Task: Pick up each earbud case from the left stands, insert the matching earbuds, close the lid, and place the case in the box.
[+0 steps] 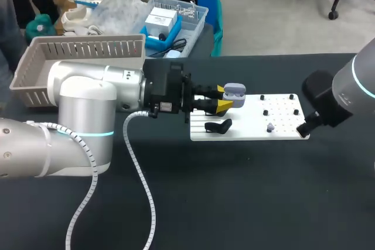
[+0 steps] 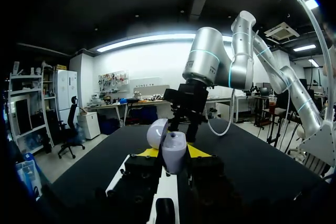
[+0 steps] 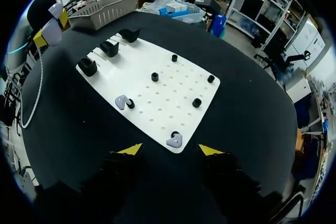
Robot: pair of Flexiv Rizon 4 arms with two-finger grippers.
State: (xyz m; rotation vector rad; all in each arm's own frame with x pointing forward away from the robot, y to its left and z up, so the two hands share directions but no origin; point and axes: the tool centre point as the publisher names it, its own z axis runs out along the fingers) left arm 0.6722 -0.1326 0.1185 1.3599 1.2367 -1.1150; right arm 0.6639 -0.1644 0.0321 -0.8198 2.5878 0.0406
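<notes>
Gripping the open-lidded case (image 1: 234,91) in the left gripper (image 1: 222,98), apparently for loading, with the right gripper (image 3: 170,150) spread wide near an earbud (image 3: 175,140)

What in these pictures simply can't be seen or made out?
Inside of the open earbud case: too small in the head view; its own wall hides it in the left wrist view.
Most of the basket interior: head view, the left arm covers it.
One earbud: head view, covered by the right arm.

The earbud case (image 2: 174,153) looks smooth glossy plastic, the pegboard (image 3: 143,67) matt white, the tabletop (image 1: 246,197) matt black
</notes>
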